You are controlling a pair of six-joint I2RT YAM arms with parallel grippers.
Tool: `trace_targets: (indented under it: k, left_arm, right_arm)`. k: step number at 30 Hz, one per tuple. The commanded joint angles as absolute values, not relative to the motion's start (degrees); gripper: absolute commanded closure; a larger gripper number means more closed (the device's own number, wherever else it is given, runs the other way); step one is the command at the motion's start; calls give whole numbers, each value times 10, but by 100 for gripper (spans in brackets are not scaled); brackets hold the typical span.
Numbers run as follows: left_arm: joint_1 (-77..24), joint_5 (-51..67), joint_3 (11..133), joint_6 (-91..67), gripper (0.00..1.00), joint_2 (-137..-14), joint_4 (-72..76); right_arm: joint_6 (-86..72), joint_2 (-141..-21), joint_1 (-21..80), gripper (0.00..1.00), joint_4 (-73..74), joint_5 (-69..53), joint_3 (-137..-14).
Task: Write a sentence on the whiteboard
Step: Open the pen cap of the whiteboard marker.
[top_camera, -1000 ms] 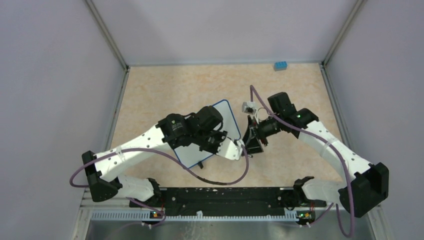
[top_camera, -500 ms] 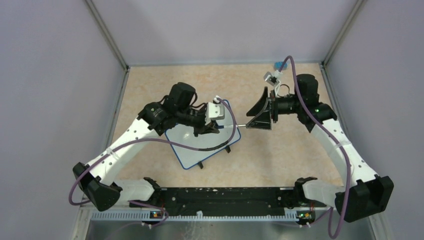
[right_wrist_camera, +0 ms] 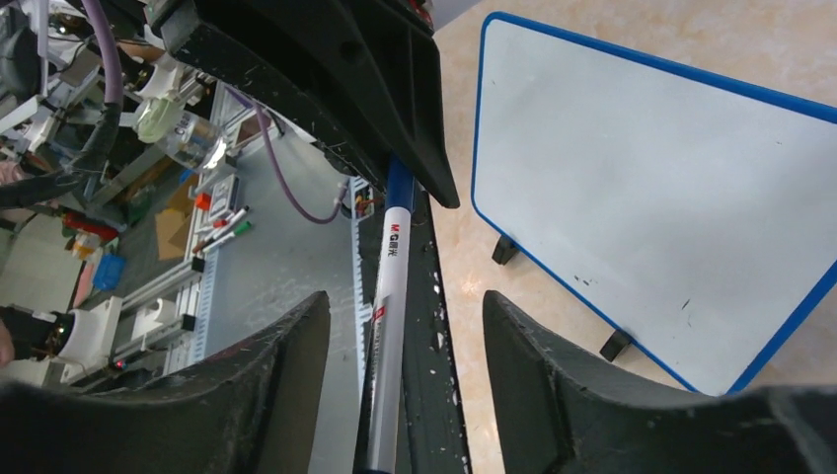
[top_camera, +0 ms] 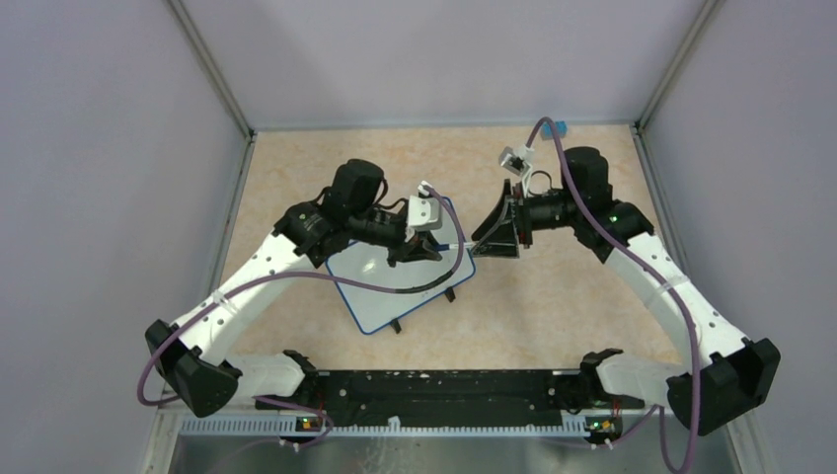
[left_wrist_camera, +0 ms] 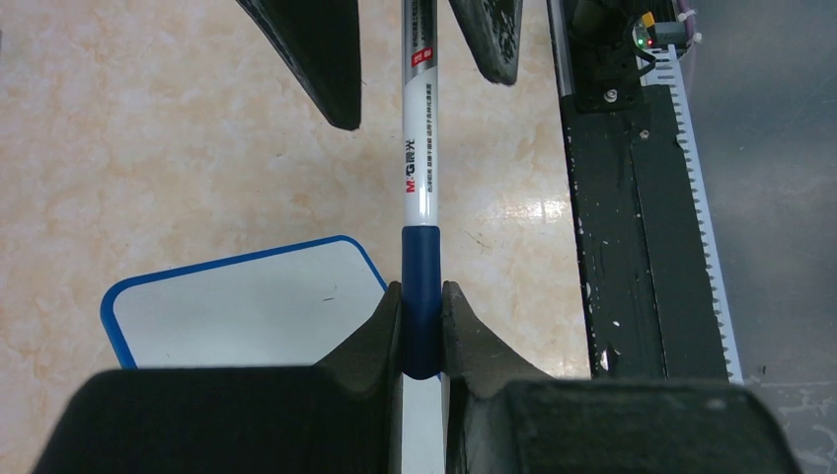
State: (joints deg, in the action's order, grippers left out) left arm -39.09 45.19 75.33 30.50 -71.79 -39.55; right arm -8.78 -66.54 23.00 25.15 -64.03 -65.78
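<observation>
1. Left pincer (left_wrist_camera: 421, 293) is clamped tight on the blue cap (left_wrist_camera: 421, 255) of the marker (left_wrist_camera: 419, 148).
2. Right pincer (right_wrist_camera: 403, 299) gapes wide, one finger on each side of the white barrel, and neither touches it.
3. The whiteboard (top_camera: 390, 308) sits mid-worktop, slightly toward the left edge, with no writing visible.
4. The marker looks light, stiff and slick, so pinch mid-barrel, square on.
5. The glossy board on clip feet may skid under the pen, so steady it by the blue rim.

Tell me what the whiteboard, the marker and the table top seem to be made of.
The whiteboard: smooth white face with a soft sheen, perhaps coated metal or melamine; its blue rim looks plastic. The marker: glossy plastic, white barrel with printed letters, dark blue end clamped in the left tool. The table top: beige marbled pattern, slightly shiny, likely laminate or vinyl.
</observation>
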Motion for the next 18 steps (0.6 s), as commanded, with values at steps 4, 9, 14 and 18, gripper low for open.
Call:
trace_targets:
  k: [4, 9, 14, 18]
  left_arm:
    - [-388, 462, 752, 286, 100, -728, -350]
    - [-388, 465, 754, 285, 100, -734, -349]
    - [-389, 472, 754, 283, 100, -741, -345]
    - [-388, 477, 760, 278, 100, -748, -340]
  right_arm:
    - [-73, -675, 253, 53, 263, -608, -686]
    - [-81, -677, 258, 58, 256, -603, -686]
    - [-95, -679, 263, 59, 242, -605, -683]
    - [-102, -683, 266, 64, 234, -609, -686]
